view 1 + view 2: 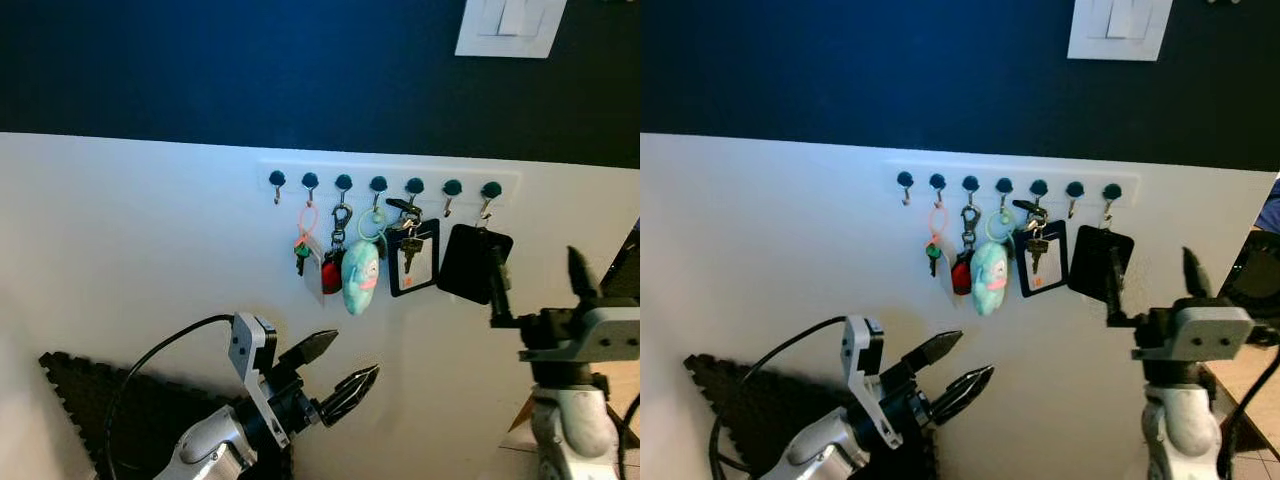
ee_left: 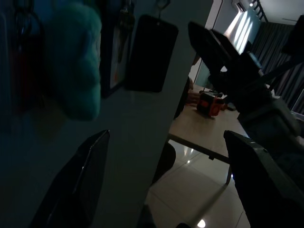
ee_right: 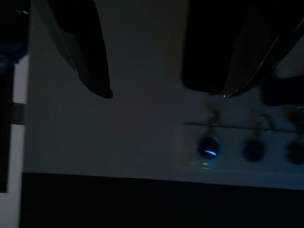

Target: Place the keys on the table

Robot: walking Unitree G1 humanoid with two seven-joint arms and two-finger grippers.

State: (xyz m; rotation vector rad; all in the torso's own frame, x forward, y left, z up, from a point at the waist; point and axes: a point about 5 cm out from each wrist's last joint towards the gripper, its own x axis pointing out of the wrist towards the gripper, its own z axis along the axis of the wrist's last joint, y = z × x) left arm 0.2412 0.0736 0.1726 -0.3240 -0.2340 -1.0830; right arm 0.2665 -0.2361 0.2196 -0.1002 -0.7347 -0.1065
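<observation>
Keys (image 1: 340, 255) hang on the hook rack (image 1: 390, 180). Below it, left gripper (image 1: 338, 373) and right gripper (image 1: 540, 275) both gape, empty.

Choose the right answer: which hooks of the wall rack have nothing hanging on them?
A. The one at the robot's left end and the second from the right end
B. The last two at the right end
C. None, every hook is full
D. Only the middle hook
A: on the hook rack, the leftmost hook and the sixth hook are bare, while keys and tags, such as the teal plush keychain, hang from the others.
</observation>
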